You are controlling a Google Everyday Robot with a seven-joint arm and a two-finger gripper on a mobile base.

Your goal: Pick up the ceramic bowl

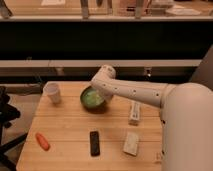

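Note:
The ceramic bowl, dark green outside and paler green inside, is held just above the wooden table at its far middle. My white arm reaches in from the right and bends down over the bowl. The gripper is at the bowl's right rim and shut on it. The wrist hides most of the fingers.
A small white cup stands left of the bowl. An orange carrot lies front left and a black bar front middle. Two pale packets lie to the right. A dark shelf runs behind the table, and a black chair stands at its left.

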